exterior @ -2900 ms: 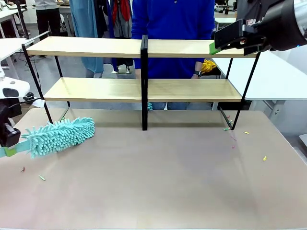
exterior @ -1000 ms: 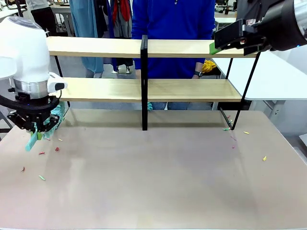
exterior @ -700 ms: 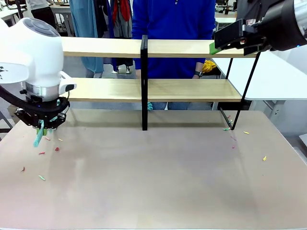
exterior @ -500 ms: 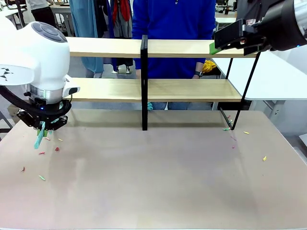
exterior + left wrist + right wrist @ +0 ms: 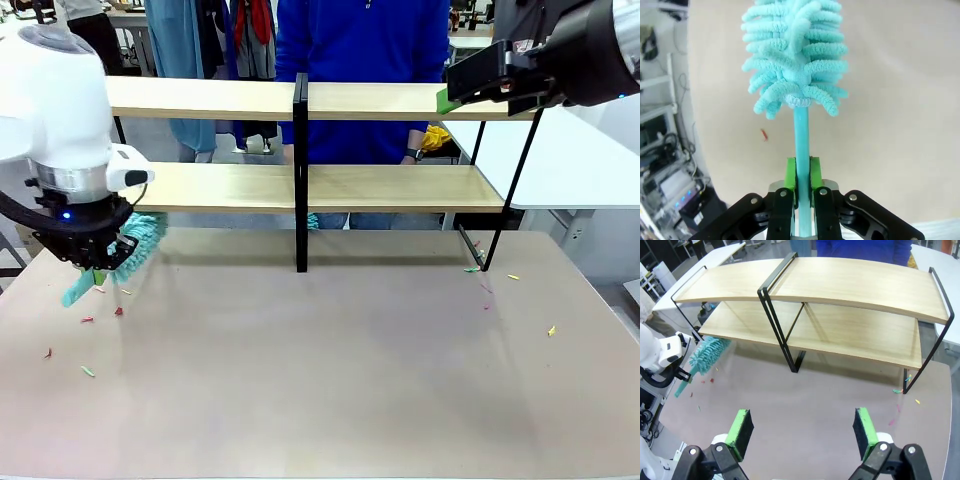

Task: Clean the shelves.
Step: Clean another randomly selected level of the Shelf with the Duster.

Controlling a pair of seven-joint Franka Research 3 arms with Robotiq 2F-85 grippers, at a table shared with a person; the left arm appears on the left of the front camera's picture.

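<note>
Scraps (image 5: 87,371) litter beige tabletop (image 5: 330,370) before the shelves (image 5: 300,187).

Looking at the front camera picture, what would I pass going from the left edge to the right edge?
Left arm's gripper holding a teal duster → the shelves' central black post → right gripper raised near the shelves' right end.

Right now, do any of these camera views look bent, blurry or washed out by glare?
Right wrist view: wide-angle bending bows the long light-wood shelf boards in the black frame into arcs. Front view: the same boards run straight and sharp, with soft shadows under the rack on the beige tabletop. Left wrist view: the fluffy turquoise microfibre duster in the left pincer is sharp; the upper right is washed out.
</note>
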